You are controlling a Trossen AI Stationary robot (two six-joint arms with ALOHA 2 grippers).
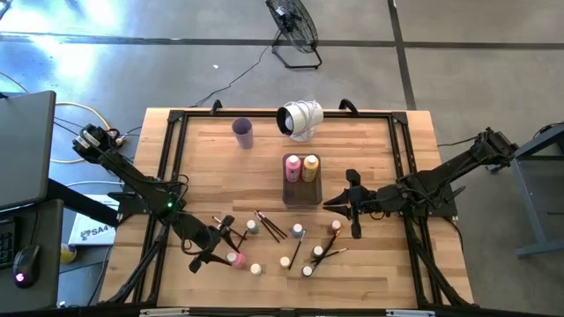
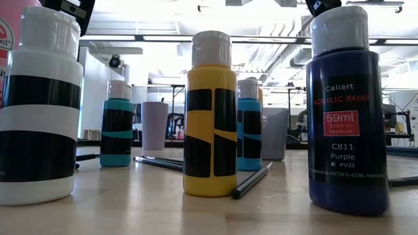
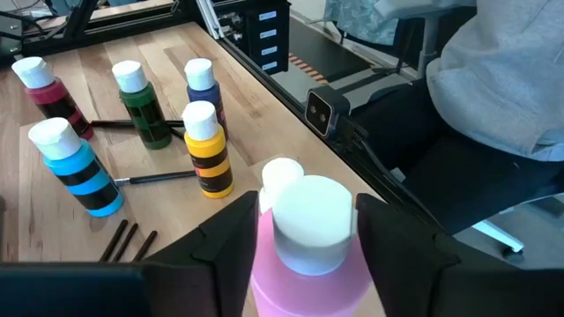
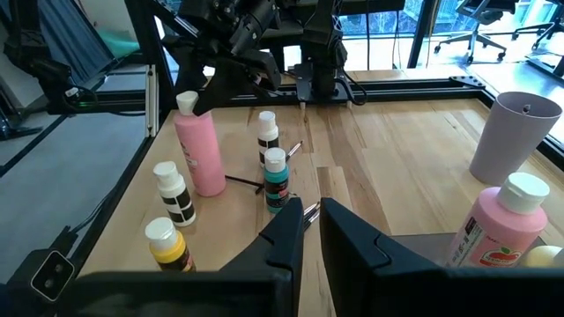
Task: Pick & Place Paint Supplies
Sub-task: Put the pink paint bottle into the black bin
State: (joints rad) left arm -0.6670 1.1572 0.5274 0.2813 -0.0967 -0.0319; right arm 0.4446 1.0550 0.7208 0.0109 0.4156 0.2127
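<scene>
A tall pink paint bottle (image 3: 308, 264) with a white cap stands near the table's front left, between the fingers of my left gripper (image 1: 231, 250). The right wrist view shows the same pink bottle (image 4: 201, 154). Several small white-capped bottles, such as the yellow one (image 3: 207, 150) and the cyan one (image 3: 79, 172), stand on their bases around thin paintbrushes (image 1: 269, 225) lying flat. My right gripper (image 1: 333, 204) hovers shut and empty right of the clear tray (image 1: 301, 195), which holds a pink and a yellow bottle. My left gripper pinches the pink bottle at its shoulder, just under the white cap (image 3: 264, 238), one finger on each side. The fingers come slanting down from the table's left. The bottle's base (image 4: 210, 187) rests on the table and it leans slightly.
A lilac cup (image 1: 243, 132) and a white roll-like object (image 1: 301, 119) sit at the far side. A black frame (image 1: 172, 167) borders the table. A person in a grey top (image 3: 502, 79) sits beyond the near edge, beside a small camera (image 3: 322, 107).
</scene>
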